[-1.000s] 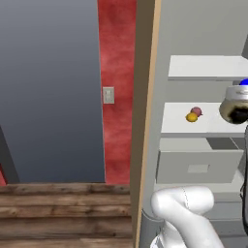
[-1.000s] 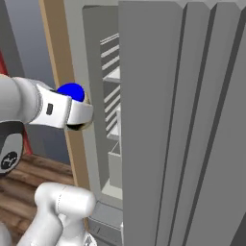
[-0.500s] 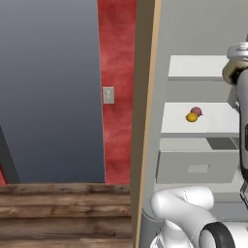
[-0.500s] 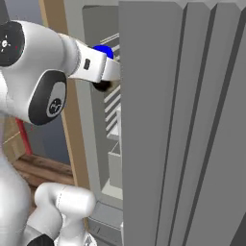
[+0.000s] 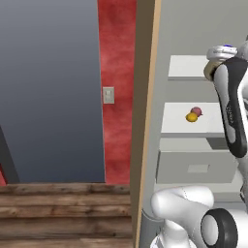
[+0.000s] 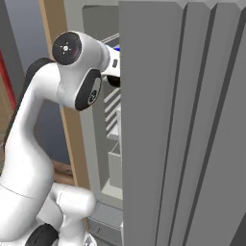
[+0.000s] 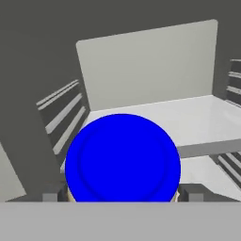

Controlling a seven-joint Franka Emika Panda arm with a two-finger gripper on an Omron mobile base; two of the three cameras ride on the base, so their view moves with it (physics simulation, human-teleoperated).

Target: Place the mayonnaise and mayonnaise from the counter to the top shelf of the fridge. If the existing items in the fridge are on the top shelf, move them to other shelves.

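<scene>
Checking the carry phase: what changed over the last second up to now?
The arm swung the mayonnaise jar, still held in the tool, from in front of the fridge up and inward to the top shelf. Not released yet. The two fruits stayed on the shelf below; the base views didn't shift.

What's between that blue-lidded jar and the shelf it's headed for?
Nothing visible. The jar sits in the gripper, and the top shelf beyond it looks bare. The two fruits lie on a lower shelf.
</scene>
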